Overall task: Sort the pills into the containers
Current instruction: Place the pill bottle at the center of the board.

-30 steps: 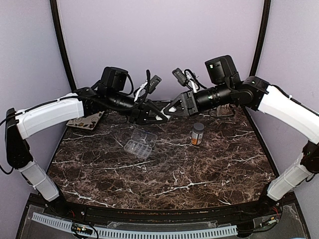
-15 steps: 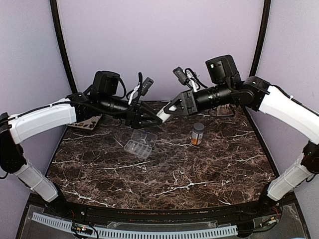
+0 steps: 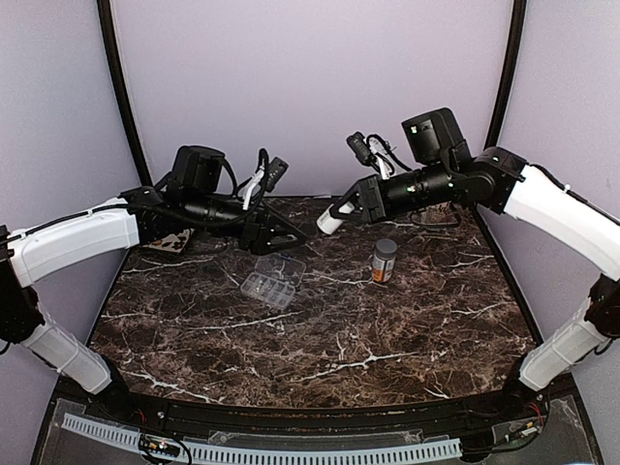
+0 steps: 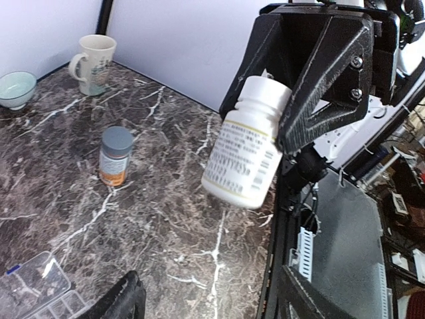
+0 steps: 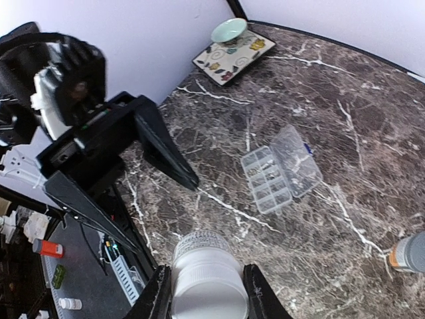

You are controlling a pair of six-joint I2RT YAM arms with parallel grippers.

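Claws first: the right claw is shut tight on a white bottle, held up in the air. The left claw is wide open and has nothing in it. It is near the bottle but not touching.

The left wrist view shows a mug and a small bowl. From above, the arms get in the way of both.

The right wrist view shows the pill box flat on the table, lid open. An orange bottle with a grey cap stands well to its right.
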